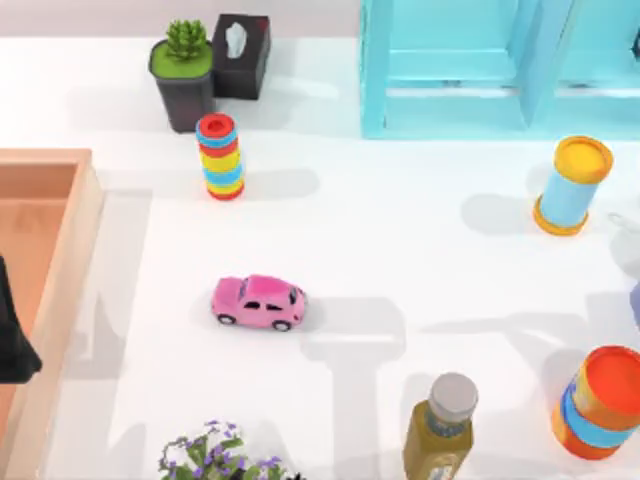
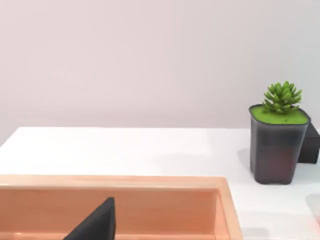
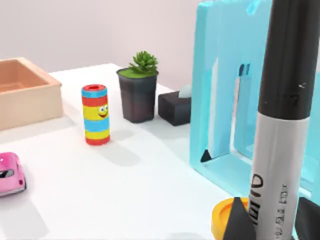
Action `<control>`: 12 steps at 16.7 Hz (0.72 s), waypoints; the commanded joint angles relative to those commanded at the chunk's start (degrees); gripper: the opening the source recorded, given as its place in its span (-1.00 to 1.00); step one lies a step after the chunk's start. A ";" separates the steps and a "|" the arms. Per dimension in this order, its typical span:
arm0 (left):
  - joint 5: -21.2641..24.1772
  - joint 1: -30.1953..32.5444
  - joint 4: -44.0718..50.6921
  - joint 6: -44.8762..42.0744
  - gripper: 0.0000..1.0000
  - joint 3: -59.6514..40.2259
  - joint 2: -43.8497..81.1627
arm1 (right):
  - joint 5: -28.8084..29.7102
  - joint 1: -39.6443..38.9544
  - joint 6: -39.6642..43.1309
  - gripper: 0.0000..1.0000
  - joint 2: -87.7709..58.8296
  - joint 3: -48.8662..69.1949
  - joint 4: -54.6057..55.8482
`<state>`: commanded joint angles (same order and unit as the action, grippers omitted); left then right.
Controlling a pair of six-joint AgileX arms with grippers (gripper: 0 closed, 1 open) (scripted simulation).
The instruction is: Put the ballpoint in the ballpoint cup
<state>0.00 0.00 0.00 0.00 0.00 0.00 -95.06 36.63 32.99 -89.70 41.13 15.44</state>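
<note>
The ballpoint [image 3: 282, 125] stands upright close in the right wrist view, black on top with a grey-white barrel and dark print. My right gripper [image 3: 270, 220] is shut on its lower part, a dark fingertip [image 3: 235, 220] on either side. Just below and beside the pen shows the yellow rim of the ballpoint cup [image 3: 222, 222]. In the top view this cup [image 1: 572, 185] is a blue cylinder with yellow rims at the right of the table. My left gripper [image 2: 97, 225] hangs parked over the wooden box.
A pink toy car [image 1: 258, 302] sits mid-table. A striped stacking toy [image 1: 220, 155], potted succulent [image 1: 183, 75] and black tissue box [image 1: 241, 55] stand at the back, beside a cyan shelf [image 1: 450, 70]. Wooden box [image 1: 60, 300] at left; bottle [image 1: 440, 425] and orange cup [image 1: 600, 400] at front right.
</note>
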 joint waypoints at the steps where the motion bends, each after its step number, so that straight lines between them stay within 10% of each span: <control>1: 0.00 0.00 0.00 0.00 1.00 0.00 0.00 | 0.00 0.00 0.00 -1.00 0.00 0.00 0.00; 12: 0.00 0.00 0.00 0.00 1.00 0.00 0.00 | 1.46 -0.85 4.71 -1.00 -0.83 1.09 -5.51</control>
<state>0.00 0.00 0.00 0.00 0.00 0.00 -93.60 35.78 37.70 -90.53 42.22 9.93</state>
